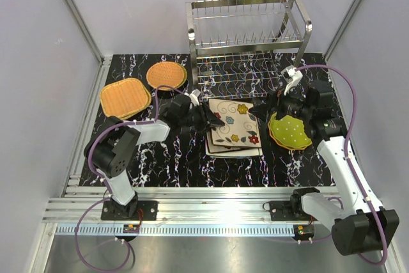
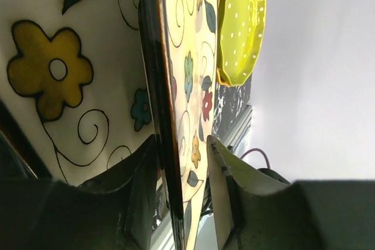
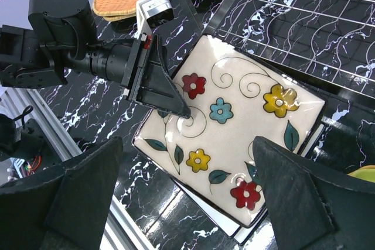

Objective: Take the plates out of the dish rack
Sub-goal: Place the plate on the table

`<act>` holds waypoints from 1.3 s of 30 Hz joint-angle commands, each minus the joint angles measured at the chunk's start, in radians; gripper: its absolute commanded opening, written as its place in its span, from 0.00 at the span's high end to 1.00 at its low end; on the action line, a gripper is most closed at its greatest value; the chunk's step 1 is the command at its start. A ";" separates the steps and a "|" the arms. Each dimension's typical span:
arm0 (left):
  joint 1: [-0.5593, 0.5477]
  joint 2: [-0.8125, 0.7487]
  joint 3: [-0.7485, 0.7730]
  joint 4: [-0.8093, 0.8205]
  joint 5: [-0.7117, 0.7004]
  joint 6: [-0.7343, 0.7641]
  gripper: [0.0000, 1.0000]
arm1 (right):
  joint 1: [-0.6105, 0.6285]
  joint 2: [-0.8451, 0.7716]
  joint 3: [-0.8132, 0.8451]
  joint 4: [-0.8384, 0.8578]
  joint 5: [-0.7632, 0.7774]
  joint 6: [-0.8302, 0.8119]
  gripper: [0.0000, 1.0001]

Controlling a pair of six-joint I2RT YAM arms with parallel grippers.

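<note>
As seen from above, the rack (image 1: 249, 36) stands at the far edge of the table (image 1: 179, 164) with no plates in it. The flower plate (image 1: 236, 123) tops a stack of square plates (image 1: 233, 153) at the table's centre. The left gripper (image 1: 214, 119) sits at that plate's left edge. The square woven plate (image 1: 124, 98) lies near the left edge and the round woven one (image 1: 166, 75) towards the far-left corner. The green plate (image 1: 291, 131) rests on an orange one near the right edge, with the right gripper (image 1: 279, 105) just above it.

Left wrist: the flower plate's (image 2: 190, 80) dark rim runs between the fingers (image 2: 225, 197) of the left gripper (image 2: 181, 144). Jaws part-spread astride the rim – a gap shows on one side, no pinch. The green plate (image 2: 240, 27) is visible beyond.

Right wrist: the right gripper (image 3: 184, 144) has its jaws spread wide, nothing between them – the flower plate (image 3: 234, 139) lies below. The left gripper's (image 3: 179, 109) tip overlaps that plate's edge. The rack's lower grid (image 3: 304, 21) lies beyond.
</note>
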 commanded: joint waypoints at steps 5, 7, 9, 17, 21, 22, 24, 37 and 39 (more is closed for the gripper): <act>-0.004 -0.079 0.071 0.018 0.007 0.058 0.55 | -0.010 -0.029 -0.011 0.054 0.008 0.008 0.00; -0.004 -0.090 0.071 -0.001 -0.005 0.073 0.51 | -0.010 -0.034 -0.014 0.054 0.008 0.009 0.00; -0.005 -0.104 0.074 -0.034 -0.013 0.090 0.46 | -0.010 -0.032 -0.015 0.052 0.008 0.008 0.00; -0.008 -0.133 0.117 -0.175 -0.064 0.171 0.26 | -0.010 -0.031 -0.014 0.054 0.006 0.009 0.00; -0.010 -0.133 0.150 -0.243 -0.081 0.205 0.23 | -0.011 -0.026 -0.014 0.054 0.006 0.014 0.00; -0.013 -0.131 0.155 -0.272 -0.091 0.214 0.22 | -0.013 -0.026 -0.014 0.055 0.006 0.013 0.00; -0.014 -0.130 0.169 -0.301 -0.101 0.239 0.21 | -0.011 -0.023 -0.014 0.057 0.006 0.012 0.00; -0.022 -0.119 0.232 -0.491 -0.189 0.334 0.17 | -0.013 -0.014 -0.014 0.063 0.002 0.017 0.00; -0.022 -0.119 0.239 -0.505 -0.202 0.348 0.17 | -0.013 -0.014 -0.015 0.063 0.002 0.017 0.00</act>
